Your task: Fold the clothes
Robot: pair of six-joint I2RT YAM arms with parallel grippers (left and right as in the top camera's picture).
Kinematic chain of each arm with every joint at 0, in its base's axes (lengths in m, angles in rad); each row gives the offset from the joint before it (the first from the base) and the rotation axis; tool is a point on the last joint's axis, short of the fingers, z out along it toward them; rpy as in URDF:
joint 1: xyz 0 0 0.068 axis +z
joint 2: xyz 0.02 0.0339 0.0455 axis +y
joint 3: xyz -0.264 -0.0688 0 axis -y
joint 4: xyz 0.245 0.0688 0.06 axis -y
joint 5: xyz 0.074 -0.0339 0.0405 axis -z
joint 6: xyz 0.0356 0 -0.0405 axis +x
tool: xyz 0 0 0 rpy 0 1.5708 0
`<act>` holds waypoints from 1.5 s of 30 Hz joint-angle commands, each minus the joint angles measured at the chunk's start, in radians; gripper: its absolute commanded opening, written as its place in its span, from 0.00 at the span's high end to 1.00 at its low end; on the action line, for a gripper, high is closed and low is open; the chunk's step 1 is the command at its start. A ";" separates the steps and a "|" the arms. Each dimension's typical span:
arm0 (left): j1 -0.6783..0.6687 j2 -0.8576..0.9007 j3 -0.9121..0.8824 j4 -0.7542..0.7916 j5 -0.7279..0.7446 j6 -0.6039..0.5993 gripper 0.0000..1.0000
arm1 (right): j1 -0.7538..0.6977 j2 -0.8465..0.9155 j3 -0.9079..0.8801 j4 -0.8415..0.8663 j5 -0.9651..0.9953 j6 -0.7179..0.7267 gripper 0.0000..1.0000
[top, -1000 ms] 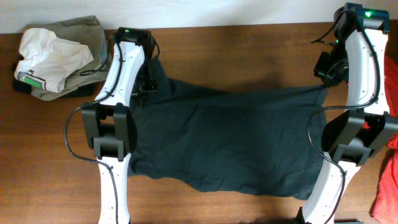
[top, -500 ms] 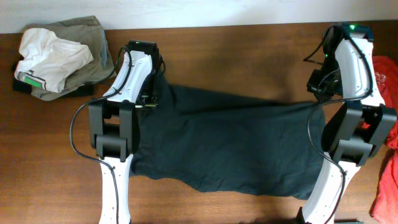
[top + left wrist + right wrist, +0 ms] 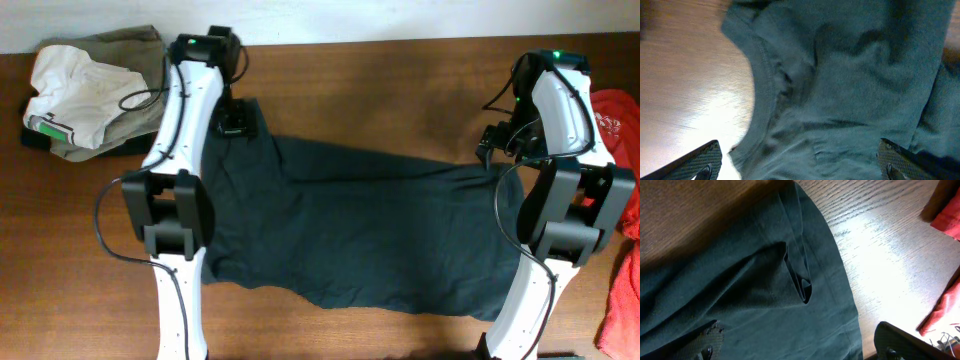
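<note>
Jaws apart, left gripper (image 3: 800, 162), right gripper (image 3: 800, 342); T-shirt (image 3: 370, 230) long axis left-right.

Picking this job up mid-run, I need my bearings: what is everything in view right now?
T-shirt: 1, black, spread across table centre.
Clothes pile: 1, white and olive, far left corner.
Red cloth: red, right edge, partly cut off; count unclear.
Table: 1, brown wood.
Left arm: 1, white and black, over T-shirt's left end.
Right arm: 1, white and black, at T-shirt's right end.
Left gripper: 1, black, open above T-shirt.
Right gripper: 1, black, open above T-shirt.
</note>
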 commanded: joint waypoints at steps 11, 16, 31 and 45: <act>0.065 -0.011 -0.313 0.232 0.320 0.068 0.40 | -0.006 -0.022 -0.002 0.015 0.012 0.006 0.01; 0.066 -0.011 -0.319 0.250 0.297 0.068 0.49 | -0.006 -0.022 -0.002 0.015 0.012 0.006 0.01; 0.094 -0.032 -0.226 0.097 0.167 0.033 0.99 | -0.006 -0.020 -0.011 0.058 0.011 0.006 0.01; 0.105 -0.051 -0.235 -0.142 -0.104 -0.068 0.60 | -0.006 -0.012 -0.011 0.060 -0.029 0.006 0.01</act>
